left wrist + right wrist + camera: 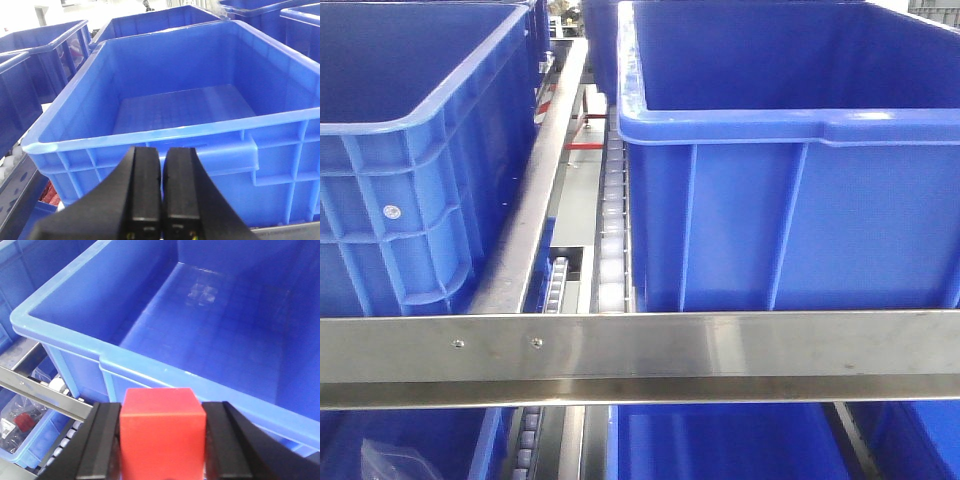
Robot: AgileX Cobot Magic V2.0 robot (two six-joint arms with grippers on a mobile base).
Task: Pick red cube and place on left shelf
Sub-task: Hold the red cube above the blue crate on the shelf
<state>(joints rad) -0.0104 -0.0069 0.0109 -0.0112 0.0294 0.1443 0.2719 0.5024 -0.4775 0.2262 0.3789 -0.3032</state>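
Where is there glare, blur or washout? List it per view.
Front view: slightly soft, bright sheen on the right bin rim. Left wrist: white blown-out background, left gripper dark. Right wrist: light reflection on the bin floor; red cube crisp.

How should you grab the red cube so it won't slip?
Squeeze two opposite side faces, one finger on each, coming straight on and not at a corner. The right gripper holds the red cube this way now. Its faces are flat and parallel, so the pads probably press squarely.
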